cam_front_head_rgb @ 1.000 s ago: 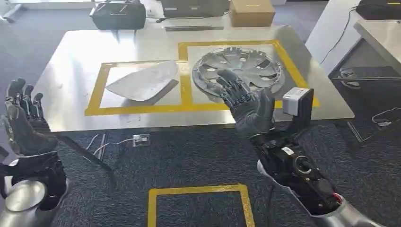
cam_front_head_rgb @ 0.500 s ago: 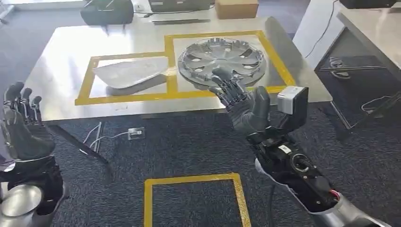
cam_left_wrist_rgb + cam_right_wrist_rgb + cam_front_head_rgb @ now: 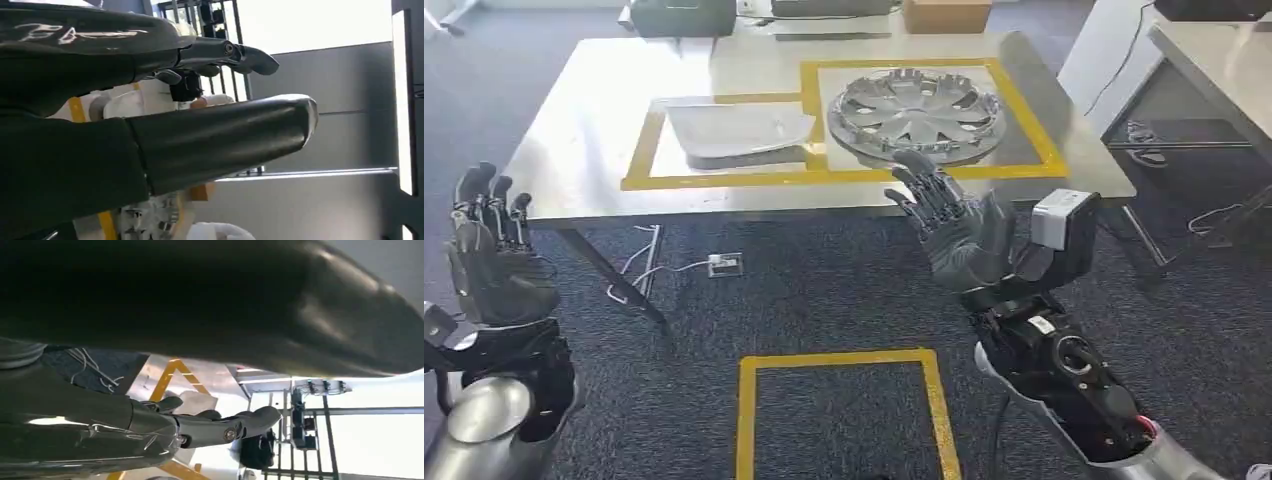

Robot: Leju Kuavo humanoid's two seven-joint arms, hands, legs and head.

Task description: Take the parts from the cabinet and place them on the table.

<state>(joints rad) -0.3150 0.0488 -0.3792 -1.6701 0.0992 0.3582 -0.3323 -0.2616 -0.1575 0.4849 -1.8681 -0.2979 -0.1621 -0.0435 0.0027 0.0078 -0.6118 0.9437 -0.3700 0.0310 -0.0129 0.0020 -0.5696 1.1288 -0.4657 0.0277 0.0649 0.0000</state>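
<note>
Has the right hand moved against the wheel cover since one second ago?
Yes. The right hand has drawn back toward the robot: its fingertips overlapped the wheel cover before, now they only just overlap its near rim.

On the table (image 3: 574, 170), the panel (image 3: 739, 128) lies just left of the hubcap (image 3: 919, 112).

The whole scene shifts as the camera moves; the right hand's fingers now reach above the table (image 3: 574, 150) edge, up to the wheel cover's near rim
</note>
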